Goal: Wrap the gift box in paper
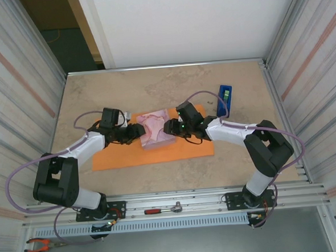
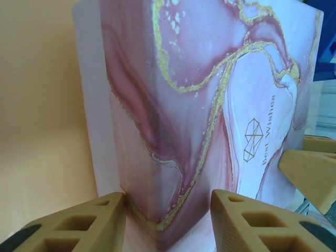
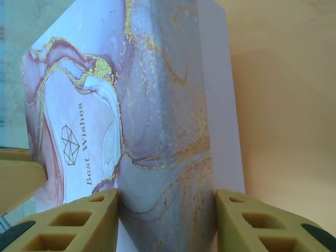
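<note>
Left jaws and right jaws clenched on opposite sides of the box (image 1: 155, 129), over the paper (image 1: 118, 157) on the worktop (image 1: 97, 90); the dispenser (image 1: 224, 98) stood well apart

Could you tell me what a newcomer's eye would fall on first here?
The pink marbled, gold-veined gift box stands out mid-table against the bright orange paper. The left gripper and right gripper clamp it from opposite sides, and a blue tape dispenser lies toward the far right.
</note>
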